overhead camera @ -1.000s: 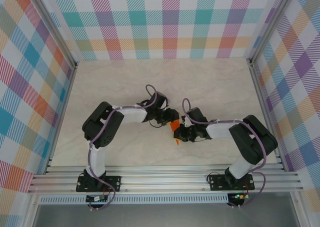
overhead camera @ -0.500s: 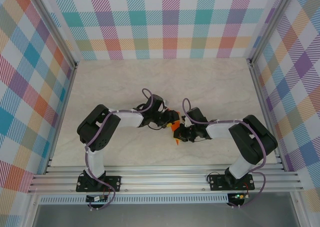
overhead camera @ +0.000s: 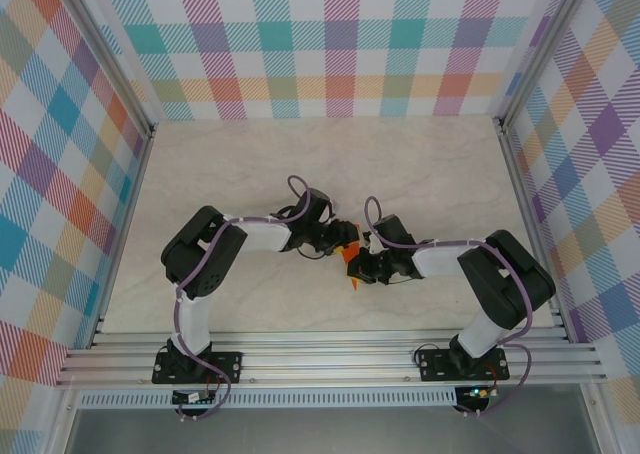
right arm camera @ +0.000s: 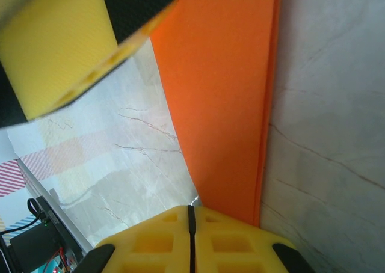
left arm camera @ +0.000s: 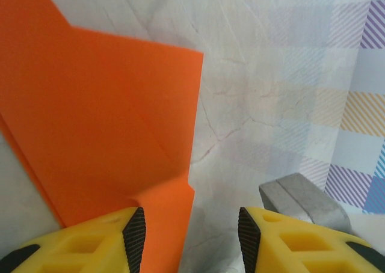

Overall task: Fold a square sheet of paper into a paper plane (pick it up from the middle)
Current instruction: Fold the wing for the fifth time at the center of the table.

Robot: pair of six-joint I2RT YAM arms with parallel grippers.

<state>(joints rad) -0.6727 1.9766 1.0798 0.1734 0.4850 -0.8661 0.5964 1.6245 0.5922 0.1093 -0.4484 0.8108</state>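
The orange sheet of paper (overhead camera: 351, 265) lies on the table between my two grippers, folded into a narrow shape with its tip toward the near edge. In the left wrist view its layered flaps (left arm camera: 108, 122) spread out on the left. My left gripper (left arm camera: 191, 240) is open, its left finger over the paper's edge and its right finger over bare table. My right gripper (right arm camera: 191, 216) is shut, with its joined fingertips resting at the edge of the folded strip (right arm camera: 222, 104) and nothing visible between them. From above, the left gripper (overhead camera: 344, 236) and the right gripper (overhead camera: 362, 266) nearly meet.
The marble-look table (overhead camera: 420, 174) is bounded by checked walls and aluminium rails (overhead camera: 330, 359) at the near edge. A left finger (right arm camera: 66, 50) hangs close in the right wrist view. A grey block (left arm camera: 301, 201) lies beside my left gripper's right finger.
The left arm's elbow swung out to the left and back, and its gripper has edged closer over the paper's far end. The right arm and the paper have stayed still.
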